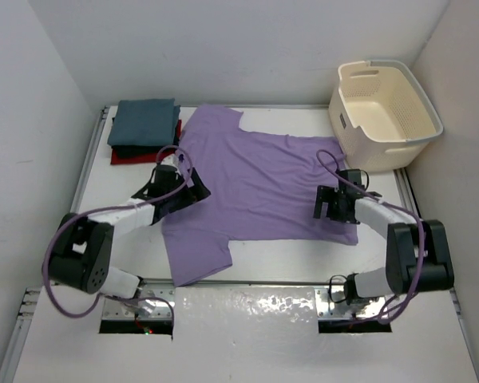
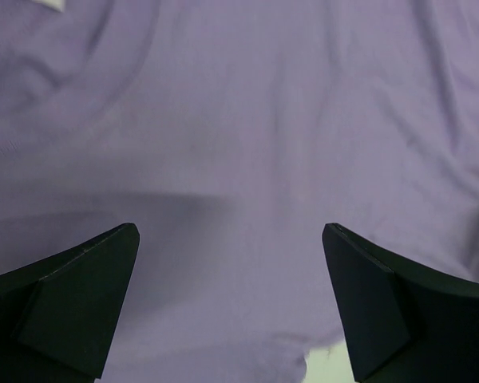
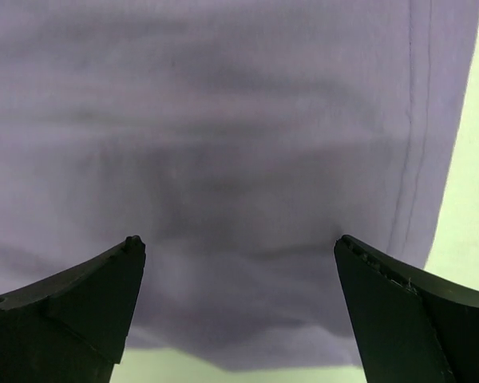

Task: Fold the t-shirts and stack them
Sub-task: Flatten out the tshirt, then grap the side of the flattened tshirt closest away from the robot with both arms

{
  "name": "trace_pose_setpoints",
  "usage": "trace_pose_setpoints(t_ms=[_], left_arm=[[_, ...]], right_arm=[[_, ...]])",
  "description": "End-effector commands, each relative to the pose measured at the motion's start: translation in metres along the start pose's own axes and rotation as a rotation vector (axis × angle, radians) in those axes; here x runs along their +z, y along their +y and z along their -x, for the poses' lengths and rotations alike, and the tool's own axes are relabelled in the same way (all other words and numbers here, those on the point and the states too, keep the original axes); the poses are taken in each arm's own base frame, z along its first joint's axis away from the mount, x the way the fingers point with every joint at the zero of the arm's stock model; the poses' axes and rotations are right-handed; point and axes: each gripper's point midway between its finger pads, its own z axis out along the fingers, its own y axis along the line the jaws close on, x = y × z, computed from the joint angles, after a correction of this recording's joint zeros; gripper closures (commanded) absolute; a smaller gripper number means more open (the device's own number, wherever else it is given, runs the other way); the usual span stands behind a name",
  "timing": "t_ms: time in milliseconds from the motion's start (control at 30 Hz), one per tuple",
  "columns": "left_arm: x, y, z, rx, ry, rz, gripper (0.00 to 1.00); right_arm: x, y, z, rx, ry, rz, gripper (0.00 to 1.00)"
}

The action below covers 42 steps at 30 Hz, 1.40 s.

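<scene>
A lavender-purple t-shirt (image 1: 259, 183) lies spread flat across the middle of the table, sleeves at the back and near left. My left gripper (image 1: 193, 190) hovers open over its left edge, and the wrist view shows only purple cloth (image 2: 239, 144) between the fingers (image 2: 80, 303). My right gripper (image 1: 332, 204) stands open above the shirt's right hem (image 3: 415, 159), nothing between its fingers (image 3: 399, 319). At the back left sits a folded stack: the dark teal-blue t-shirt (image 1: 144, 121) on top, a black one (image 1: 178, 130) under it, the red one (image 1: 126, 157) at the bottom.
A cream perforated laundry basket (image 1: 383, 112) stands at the back right corner. White walls close in on the table at the left, back and right. A shiny strip (image 1: 247, 307) runs along the near edge between the arm bases.
</scene>
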Motion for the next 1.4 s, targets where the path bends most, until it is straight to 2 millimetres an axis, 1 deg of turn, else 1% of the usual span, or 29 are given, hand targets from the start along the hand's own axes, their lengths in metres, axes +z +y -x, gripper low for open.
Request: trace_pose_setpoints(t_ms=[0, 67, 133, 167, 200, 233, 267, 333, 400, 433, 467, 533, 567, 600, 633, 667, 700, 767, 800, 833, 900, 933, 967, 1033, 1067, 1133, 1167, 1300, 1367], left_arm=[[0.02, 0.008, 0.026, -0.023, -0.05, -0.005, 0.0], [0.029, 0.025, 0.02, -0.047, -0.018, 0.032, 0.0], [0.031, 0.036, 0.019, -0.055, -0.005, 0.053, 0.0], [0.033, 0.042, 0.015, -0.05, 0.011, 0.072, 0.0], [0.034, 0.045, 0.013, -0.042, 0.019, 0.08, 0.0], [0.036, 0.048, 0.011, -0.033, 0.027, 0.091, 0.0], [0.039, 0.051, 0.008, -0.03, 0.04, 0.101, 0.0], [0.043, 0.05, 0.007, -0.029, 0.059, 0.086, 0.0], [0.045, 0.037, 0.014, -0.009, 0.063, 0.036, 0.0], [0.045, 0.035, 0.019, -0.001, 0.053, 0.031, 0.0], [0.042, 0.027, 0.031, 0.011, 0.03, 0.019, 0.0], [0.035, 0.021, 0.044, 0.02, 0.012, 0.026, 0.0], [0.014, 0.009, 0.057, 0.019, -0.026, 0.015, 0.0], [0.007, 0.008, 0.056, -0.013, -0.031, 0.024, 0.0], [-0.006, 0.007, 0.051, -0.036, -0.032, 0.028, 0.0], [-0.013, 0.008, 0.047, -0.059, -0.03, 0.041, 0.0], [-0.028, 0.009, 0.037, -0.092, -0.013, 0.062, 0.0], [-0.043, 0.013, 0.024, -0.112, 0.003, 0.114, 0.0], [-0.06, 0.016, 0.012, -0.116, 0.031, 0.141, 0.0], [-0.068, 0.017, 0.004, -0.129, 0.05, 0.149, 0.0], [-0.089, 0.024, -0.023, -0.164, 0.127, 0.171, 0.0], [-0.096, 0.024, -0.034, -0.181, 0.166, 0.164, 0.0], [-0.107, 0.03, -0.052, -0.194, 0.221, 0.182, 0.0], [-0.117, 0.031, -0.077, -0.229, 0.304, 0.178, 0.0], [-0.126, 0.037, -0.095, -0.245, 0.362, 0.199, 0.0], [-0.134, 0.043, -0.112, -0.253, 0.42, 0.225, 0.0], [-0.141, 0.052, -0.124, -0.259, 0.464, 0.272, 0.0], [-0.148, 0.044, -0.148, -0.226, 0.565, 0.256, 0.06], [-0.151, 0.046, -0.161, -0.205, 0.629, 0.287, 0.08]], right_arm=[[0.009, 0.002, 0.04, -0.003, -0.095, -0.011, 0.01], [0.018, -0.006, 0.034, 0.026, -0.051, -0.052, 0.01], [0.024, -0.019, 0.03, 0.062, -0.023, -0.098, 0.01], [0.026, -0.02, 0.026, 0.065, -0.012, -0.104, 0.01], [0.027, -0.035, 0.026, 0.109, -0.006, -0.131, 0.01], [0.028, -0.04, 0.025, 0.123, 0.0, -0.141, 0.01], [0.03, -0.039, 0.022, 0.122, 0.015, -0.125, 0.01], [0.031, -0.035, 0.025, 0.112, 0.007, -0.097, 0.01], [0.029, -0.021, 0.032, 0.083, -0.012, -0.013, 0.01], [0.027, -0.019, 0.042, 0.07, -0.033, 0.001, 0.01], [0.024, -0.013, 0.045, 0.056, -0.036, 0.031, 0.01], [0.013, -0.005, 0.06, 0.046, -0.076, 0.073, 0.01], [-0.003, -0.003, 0.073, 0.047, -0.129, 0.08, 0.01], [-0.016, -0.004, 0.082, 0.048, -0.171, 0.072, 0.01], [-0.021, -0.006, 0.079, 0.08, -0.164, 0.054, 0.01], [-0.033, -0.009, 0.085, 0.104, -0.201, 0.038, 0.01], [-0.037, -0.017, 0.078, 0.146, -0.192, -0.01, 0.01], [-0.044, -0.024, 0.071, 0.189, -0.204, -0.051, 0.01], [-0.048, -0.031, 0.064, 0.233, -0.214, -0.088, 0.01], [-0.05, -0.034, 0.061, 0.257, -0.219, -0.106, 0.01], [-0.055, -0.042, 0.05, 0.305, -0.216, -0.157, 0.01], [-0.057, -0.046, 0.047, 0.317, -0.211, -0.176, 0.01], [-0.06, -0.052, 0.042, 0.331, -0.2, -0.215, 0.01], [-0.063, -0.056, 0.038, 0.335, -0.184, -0.244, 0.01], [-0.063, -0.057, 0.036, 0.335, -0.169, -0.25, 0.01], [-0.062, -0.055, 0.035, 0.335, -0.159, -0.243, 0.01], [-0.062, -0.054, 0.036, 0.331, -0.157, -0.236, 0.01], [-0.053, -0.051, 0.03, 0.309, -0.091, -0.223, 0.01], [-0.05, -0.048, 0.029, 0.311, -0.079, -0.209, 0.01]])
